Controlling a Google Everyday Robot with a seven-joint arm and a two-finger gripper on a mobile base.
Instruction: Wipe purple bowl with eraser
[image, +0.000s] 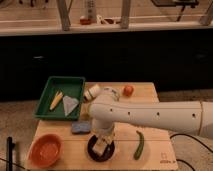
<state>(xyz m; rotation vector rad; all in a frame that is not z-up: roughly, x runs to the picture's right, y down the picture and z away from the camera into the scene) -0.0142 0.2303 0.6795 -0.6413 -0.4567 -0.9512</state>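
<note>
The purple bowl (93, 152), very dark and shallow, sits near the front edge of the wooden table (155, 145), mostly under my arm. My gripper (102, 145) reaches straight down over it and holds the pale cream eraser (101, 148). The white arm (150, 116) comes in from the right and hides the back of the bowl.
An orange bowl (45, 150) sits at the front left. A flat blue-grey pad (80, 127) lies just behind the purple bowl. A green tray (75, 87) with a yellow item and a pale wedge stands back left. A green pepper (139, 145) lies right; an orange fruit (128, 90) lies at the back.
</note>
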